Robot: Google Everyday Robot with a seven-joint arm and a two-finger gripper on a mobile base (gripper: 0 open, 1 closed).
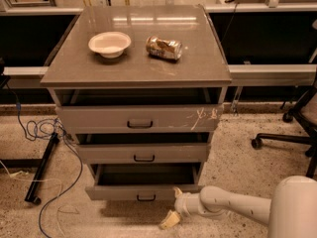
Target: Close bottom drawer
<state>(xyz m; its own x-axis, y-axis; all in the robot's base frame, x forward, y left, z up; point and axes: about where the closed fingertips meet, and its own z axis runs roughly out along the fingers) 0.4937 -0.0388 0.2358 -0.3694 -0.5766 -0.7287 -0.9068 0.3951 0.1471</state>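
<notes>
Glare on tabletop (130, 67) (gripper (172, 207) low, dimmer)

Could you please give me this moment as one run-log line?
bottom drawer: pulled out, not yet closed | gripper: low, by the drawer front's right end in view | contact: cannot tell
</notes>
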